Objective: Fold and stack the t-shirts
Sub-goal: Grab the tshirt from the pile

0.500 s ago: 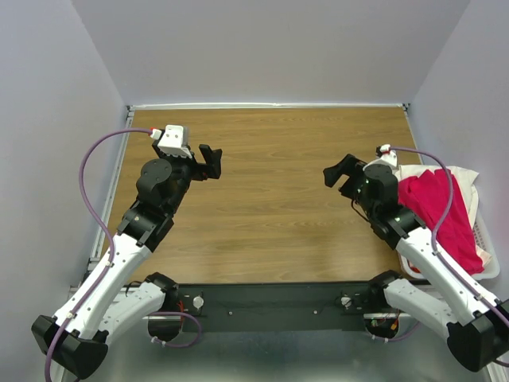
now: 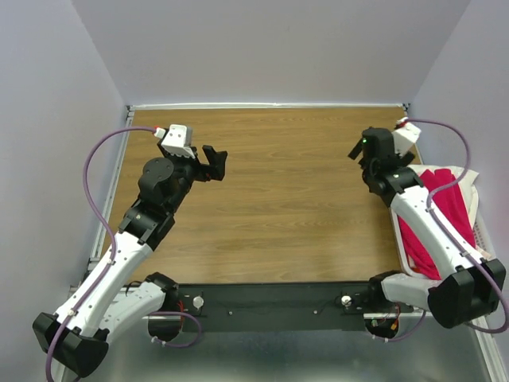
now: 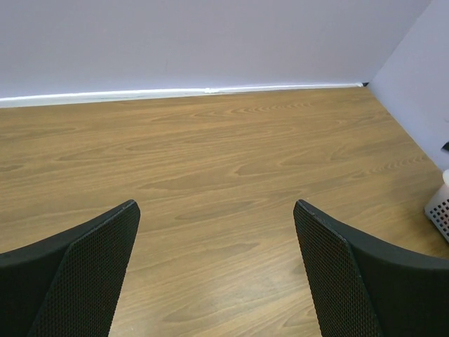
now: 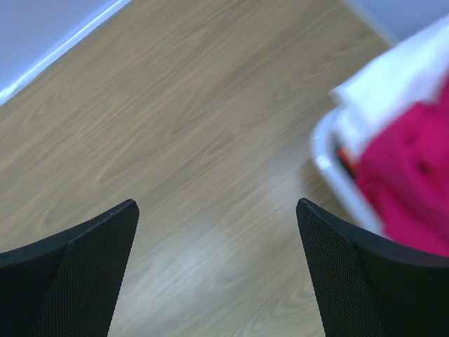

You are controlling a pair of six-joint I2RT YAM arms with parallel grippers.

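**A:** What does the room look like?

**B:** A wood-grain tabletop (image 2: 286, 207) takes up most of it; pale walls (image 2: 270, 48) close it in on three sides; a white strip (image 3: 140, 94) runs along the far edge.

**A:** And the shirts?

**B:** Both are heaped in the laundry basket (image 2: 483, 237) at the tabletop's right edge; the red t-shirt (image 2: 461, 211) lies on top, and the cream-white t-shirt (image 2: 469, 177) shows at the far side. From overhead, the right arm (image 2: 429, 231) lies across the basket and hides part of them.

**A:** Do the wrist cameras add anything?

**B:** They show the fingers, which the overhead view does not show clearly. The left gripper (image 3: 216, 205) is spread wide over bare wood with nothing in it; only a corner of the basket shows at that view's right edge. The right gripper (image 4: 216, 207) is just as wide and empty; the basket rim and the red cloth are blurred beside it.

**A:** Anything smaller?

**B:** Purple cables (image 2: 91, 171) loop off both arms.
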